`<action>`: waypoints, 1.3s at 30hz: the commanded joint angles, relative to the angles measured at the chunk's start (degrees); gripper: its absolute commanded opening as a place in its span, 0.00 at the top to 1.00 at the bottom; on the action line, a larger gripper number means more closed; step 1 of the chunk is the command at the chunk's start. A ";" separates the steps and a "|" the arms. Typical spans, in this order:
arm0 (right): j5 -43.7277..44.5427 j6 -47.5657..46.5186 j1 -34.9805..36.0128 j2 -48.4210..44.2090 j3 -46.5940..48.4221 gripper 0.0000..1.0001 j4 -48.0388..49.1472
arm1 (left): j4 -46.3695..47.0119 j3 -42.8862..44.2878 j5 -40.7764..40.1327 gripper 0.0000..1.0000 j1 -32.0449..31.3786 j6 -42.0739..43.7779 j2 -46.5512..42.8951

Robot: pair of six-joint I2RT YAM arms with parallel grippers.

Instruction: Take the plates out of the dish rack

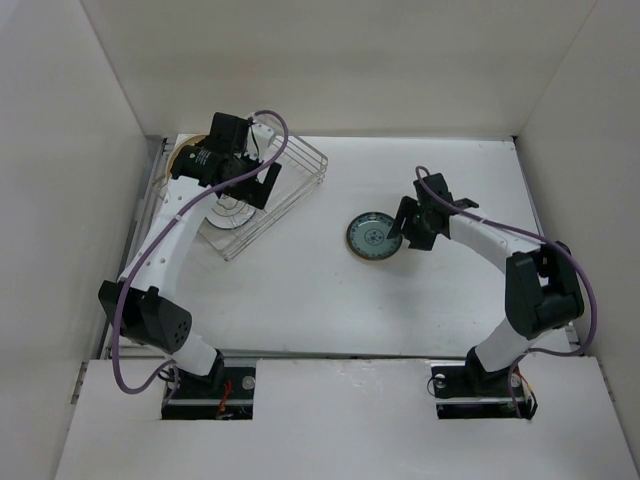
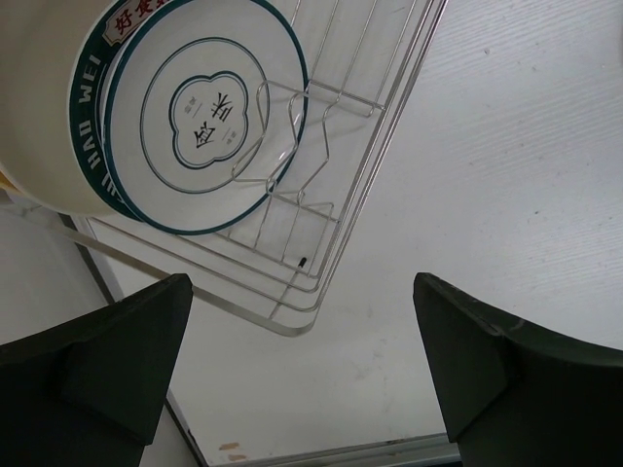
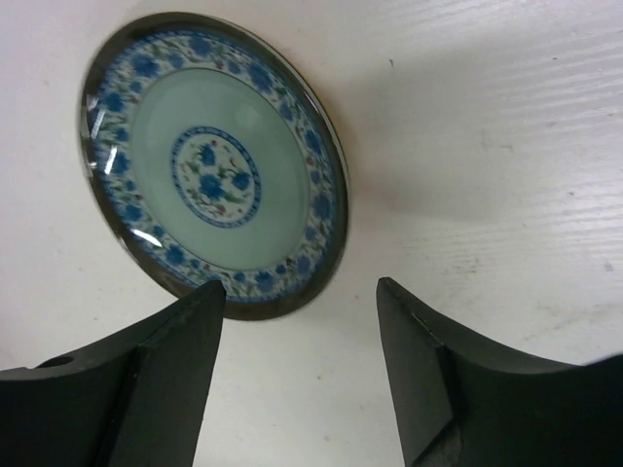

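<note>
**Item 1: left gripper** (image 2: 302, 292). Jaws spread wide, nothing between them. In its wrist view both dark fingers (image 2: 107, 360) frame bare table (image 2: 506, 146) and the near corner of the rack. In the top view the gripper (image 1: 255, 185) hangs over the rack's middle.

**Item 2: dish rack** (image 2: 380, 146). Silver wire grid, shallow, with zigzag slots. It sits at 10 o'clock on the table in the top view (image 1: 295, 185), turned so that its long side runs from 7 toward 1 o'clock.

**Item 3: white plate** (image 2: 204, 126). Dark teal rim, a ringed emblem with characters at its centre. It stands on edge in the rack slots, at 11 o'clock from the left jaws.

**Item 4: cream plate** (image 2: 58, 117). Larger, with a teal lettered band. It stands directly behind the white plate and is partly covered by it.

**Item 5: right gripper** (image 3: 302, 292). Jaws parted, holding nothing; white table shows through the gap. In the top view it (image 1: 408, 228) sits just beside the teal plate's 3 o'clock edge. Whether it touches cannot be told.

**Item 6: teal patterned plate** (image 3: 214, 165). Small, with a blue floral border and a dark rim. It lies flat on the table outside the rack, at 11 o'clock from the right jaws. In the top view it (image 1: 373, 236) lies near the table's centre, well apart from the rack.
</note>
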 commanded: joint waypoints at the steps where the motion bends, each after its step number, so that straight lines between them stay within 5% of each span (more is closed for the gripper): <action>1: 3.85 -2.24 0.94 -1.72 3.15 0.30 -4.74 | 0.54 0.64 -1.04 0.04 0.11 1.32 -2.44; 10: 3.34 -2.77 0.94 0.14 3.68 0.30 -3.87 | 2.65 0.02 -8.86 0.04 3.61 7.37 0.35; 17: 2.19 -3.92 1.47 -3.64 3.15 0.30 -2.81 | 0.98 3.36 1.40 0.47 9.60 12.28 6.69; 21: 2.98 -3.92 1.47 -3.65 3.15 0.30 -2.81 | 1.76 3.97 4.50 0.60 10.83 13.97 9.50; 26: 0.88 -4.44 1.47 -5.58 0.70 0.30 -0.10 | 7.12 6.17 -7.09 0.56 11.63 6.35 12.76; 30: -0.54 -4.44 1.47 -6.11 -1.16 0.30 1.32 | 13.45 2.75 -8.24 0.54 13.30 5.01 10.75; 39: -3.88 -4.44 1.47 -4.97 -1.68 0.30 3.87 | 9.16 4.94 -5.88 0.54 14.53 4.48 15.40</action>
